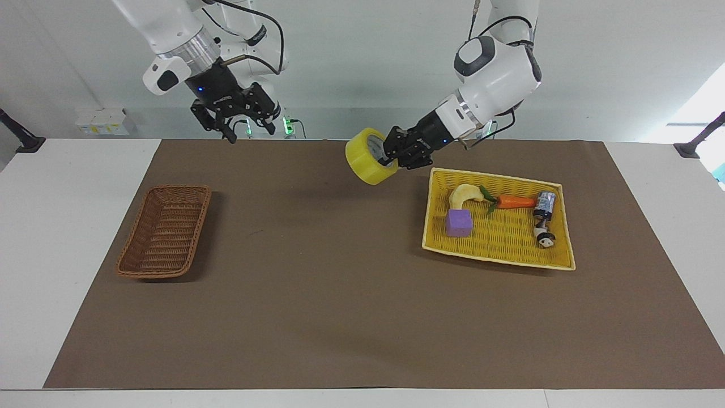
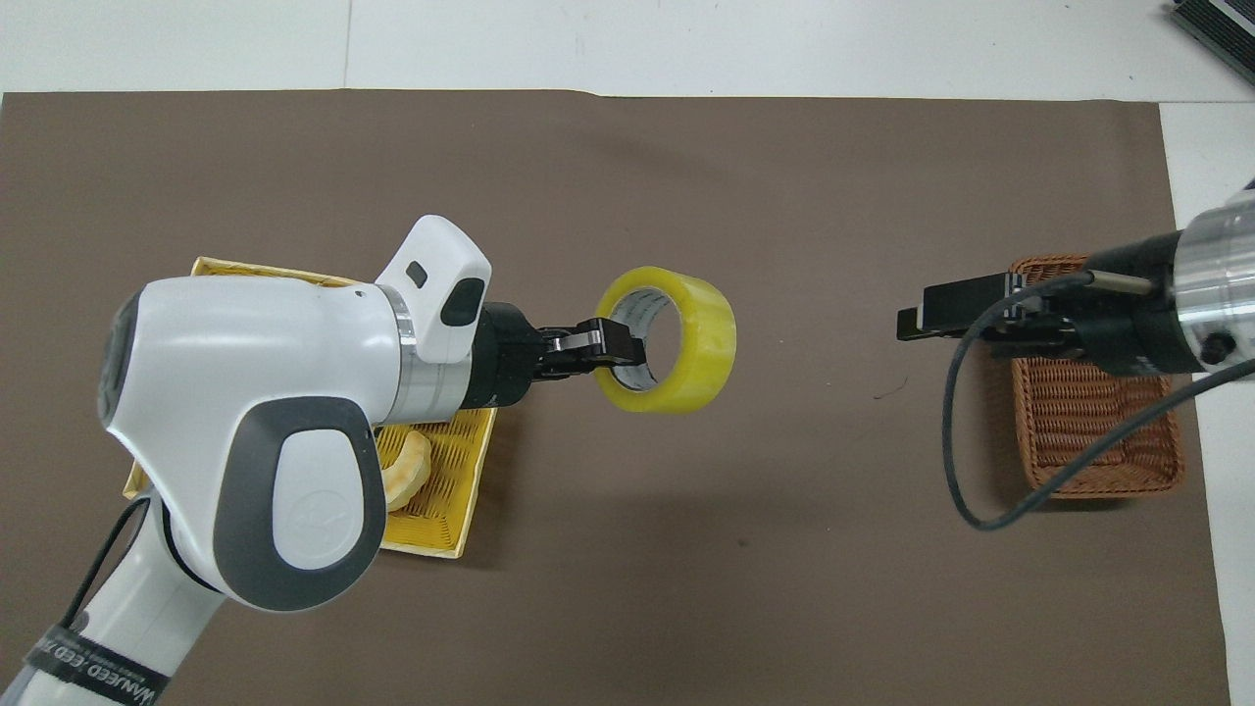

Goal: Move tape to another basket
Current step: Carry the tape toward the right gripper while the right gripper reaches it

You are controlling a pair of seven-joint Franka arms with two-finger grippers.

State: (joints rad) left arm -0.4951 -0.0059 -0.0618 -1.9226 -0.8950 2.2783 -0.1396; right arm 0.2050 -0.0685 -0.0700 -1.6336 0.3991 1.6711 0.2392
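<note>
The yellow tape (image 1: 368,164) hangs in the air over the brown mat, just off the yellow tray's end that faces the right arm. My left gripper (image 1: 392,154) is shut on the tape's rim, one finger inside the core. In the overhead view the tape (image 2: 708,338) is held by the left gripper (image 2: 620,349) over the middle of the mat. The dark-brown wicker basket (image 1: 164,232) stands empty at the right arm's end of the table. My right gripper (image 1: 244,126) is open and empty, raised over the mat near the basket. In the overhead view it (image 2: 927,316) hangs beside the basket (image 2: 1098,441).
The yellow woven tray (image 1: 498,246) holds a purple cube (image 1: 459,222), a banana (image 1: 464,194), a carrot (image 1: 512,201), a small bottle (image 1: 545,204) and a small black-and-white toy (image 1: 545,239). In the overhead view my left arm covers most of the tray (image 2: 441,480).
</note>
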